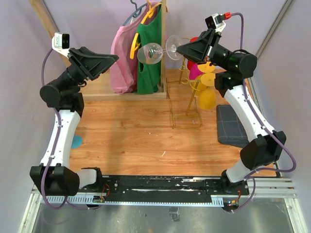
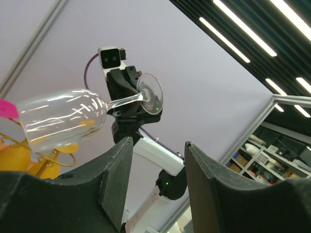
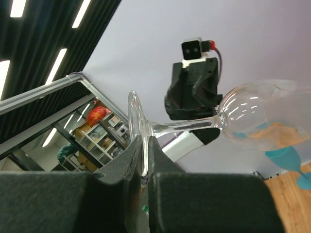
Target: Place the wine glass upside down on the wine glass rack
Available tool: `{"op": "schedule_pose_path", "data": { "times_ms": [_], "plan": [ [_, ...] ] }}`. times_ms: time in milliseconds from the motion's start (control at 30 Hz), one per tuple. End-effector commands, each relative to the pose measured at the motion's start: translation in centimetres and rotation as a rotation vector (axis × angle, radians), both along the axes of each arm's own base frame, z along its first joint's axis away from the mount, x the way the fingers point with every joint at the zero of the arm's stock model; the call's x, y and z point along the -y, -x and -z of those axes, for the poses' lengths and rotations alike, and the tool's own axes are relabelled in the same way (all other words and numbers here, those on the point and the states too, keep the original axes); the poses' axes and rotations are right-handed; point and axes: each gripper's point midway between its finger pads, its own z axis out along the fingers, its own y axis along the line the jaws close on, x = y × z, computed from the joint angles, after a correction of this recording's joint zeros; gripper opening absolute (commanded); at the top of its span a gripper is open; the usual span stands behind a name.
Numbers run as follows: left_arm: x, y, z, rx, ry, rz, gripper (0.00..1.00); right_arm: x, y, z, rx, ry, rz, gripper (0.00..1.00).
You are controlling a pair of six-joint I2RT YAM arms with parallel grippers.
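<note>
One wine glass (image 1: pixel 151 52) in right end effector (image 1: pixel 179 48)

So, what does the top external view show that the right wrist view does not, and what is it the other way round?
Only top external: the gold wine glass rack with coloured glasses hanging on it, the wooden clothes rack with pink and green garments, and a grey cloth.
Only right wrist: a close look at the right jaws shut on the foot rim of the wine glass, ceiling lights, distant shelves.
Both: the clear glass held sideways in the air, and the left wrist camera facing it.
</note>
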Motion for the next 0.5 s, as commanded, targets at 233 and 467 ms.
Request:
{"op": "schedule_pose_path", "data": {
  "times_ms": [233,467],
  "plan": [
    [1.7,-1.7,3.0,-0.173,-0.056,-0.002,0.51,-1.6,0.8,4.2,0.022,0.269,0.124,0.01],
    [2.8,-2.7,5.5,-0.268,-0.102,-0.023,0.51,-2.7,0.8,7.1,0.003,0.388,0.148,0.01]
  ]
}}
